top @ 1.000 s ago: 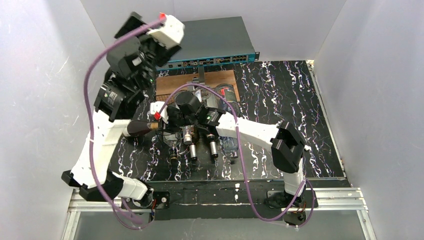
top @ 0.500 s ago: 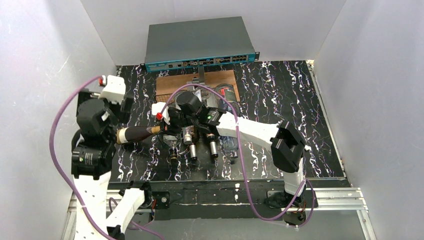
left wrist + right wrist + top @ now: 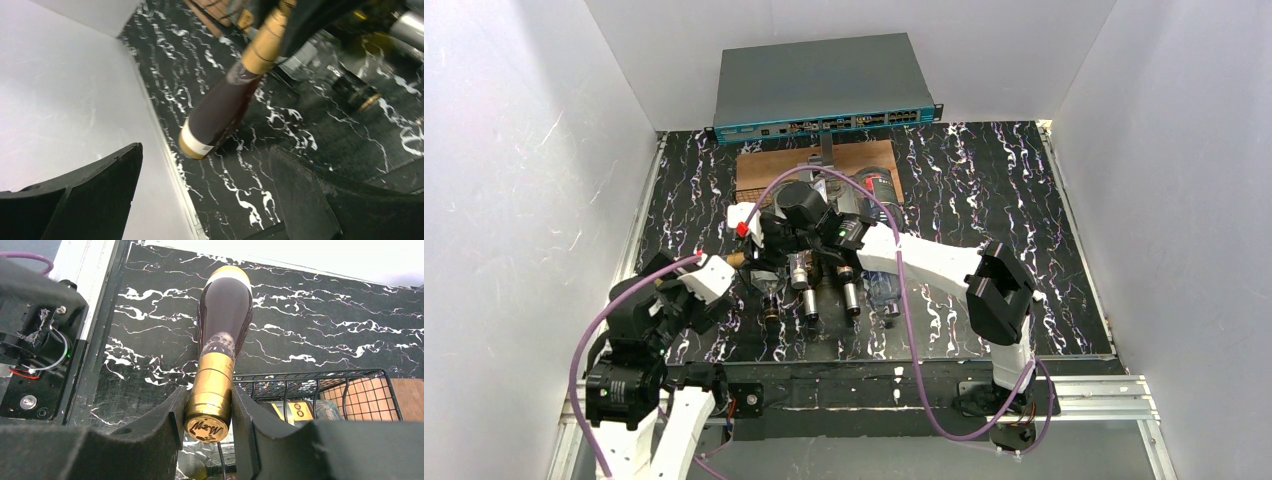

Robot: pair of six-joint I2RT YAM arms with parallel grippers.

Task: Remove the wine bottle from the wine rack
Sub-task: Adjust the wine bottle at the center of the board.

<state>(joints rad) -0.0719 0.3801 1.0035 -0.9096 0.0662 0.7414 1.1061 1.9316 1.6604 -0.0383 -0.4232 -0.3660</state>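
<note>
The wine bottle (image 3: 225, 310) is dark with a gold foil neck. It lies sideways, pointing left over the black marbled table, outside the wine rack (image 3: 320, 385). My right gripper (image 3: 210, 407) is shut on the foil neck beside the rack's left end. In the top view only the bottle's neck (image 3: 736, 259) shows, because the left arm covers its body. My left gripper (image 3: 205, 200) is open and empty just short of the bottle's base (image 3: 197, 142). It sits low at the near left of the table, where the top view shows the left gripper (image 3: 682, 292).
Several other bottles (image 3: 829, 285) lie in the black wire rack (image 3: 769, 300). Behind it are a brown wooden board (image 3: 769, 168) and a grey network switch (image 3: 819, 85). The white wall (image 3: 65, 90) and the table's left edge are close to the left gripper.
The left arm has swung down from high at the back left to the near left corner, staying open. The right gripper and the bottle have not moved.
</note>
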